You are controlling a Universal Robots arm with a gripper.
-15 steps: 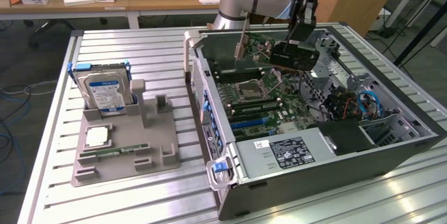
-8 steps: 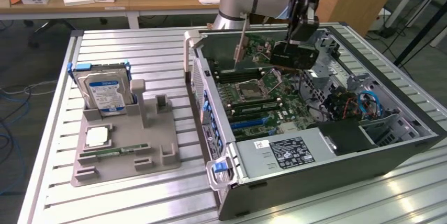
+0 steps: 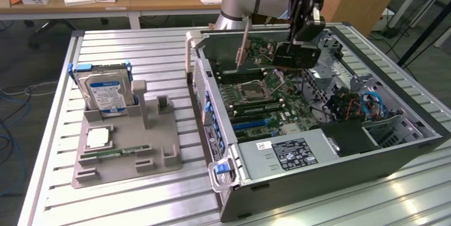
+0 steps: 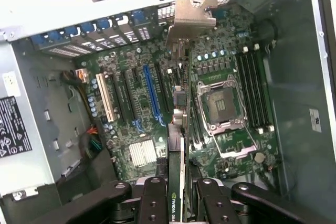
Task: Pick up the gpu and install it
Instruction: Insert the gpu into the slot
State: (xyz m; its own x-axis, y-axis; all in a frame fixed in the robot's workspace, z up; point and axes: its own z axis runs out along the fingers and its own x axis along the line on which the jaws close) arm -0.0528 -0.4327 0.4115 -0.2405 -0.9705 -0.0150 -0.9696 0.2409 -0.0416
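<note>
"How far along is it?"

"Nearest us, the computer case (image 3: 317, 189) lies open on its side, and the motherboard (image 3: 282, 111) is bare with its blue slot (image 4: 151, 90) empty. Farther back the gripper (image 4: 177, 196) hangs over the board. Its fingers are closed partway on the gpu (image 4: 180, 114), which is on edge with its bracket (image 4: 193, 17) toward the rear wall."

"Picked up, then, not installed?"

"I'd say so. Seating it calls for the card's edge square over a slot. I can't tell which one."
</note>
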